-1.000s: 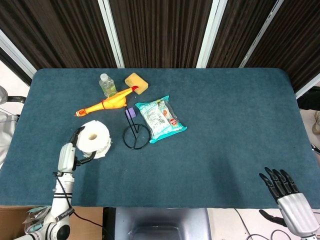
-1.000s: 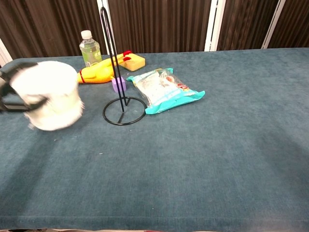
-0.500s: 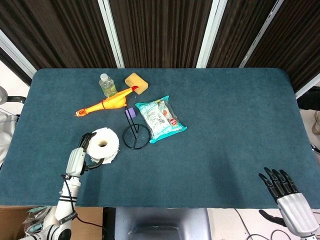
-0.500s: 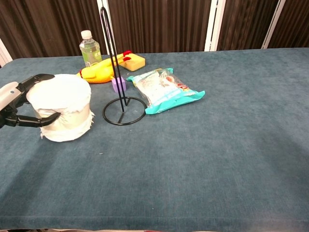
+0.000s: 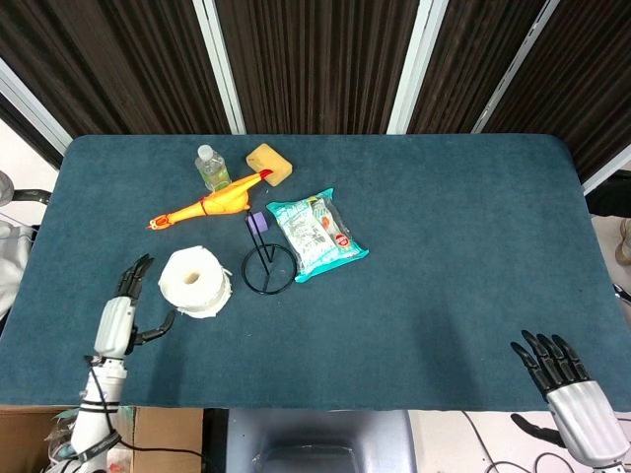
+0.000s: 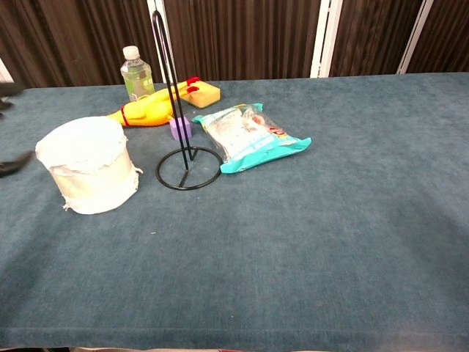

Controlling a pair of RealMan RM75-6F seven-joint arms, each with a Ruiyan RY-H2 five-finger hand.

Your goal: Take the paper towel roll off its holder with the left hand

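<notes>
Since the white paper towel roll [image 5: 196, 282] stands upright on the blue cloth-covered table [image 5: 444, 246], just left of the bare black wire holder [image 5: 268, 264] and apart from it, the task looks essentially finished; at most the arm needs to retreat. Half a second ago the left hand [image 5: 118, 313] was wrapped around the roll; now it sits to the left of it, fingers spread and holding nothing, with a clear gap between. At the near right corner the right hand [image 5: 567, 376] is unchanged, fingers straight and slightly apart, empty. In the chest view the roll [image 6: 91, 165] stands alone.
</notes>
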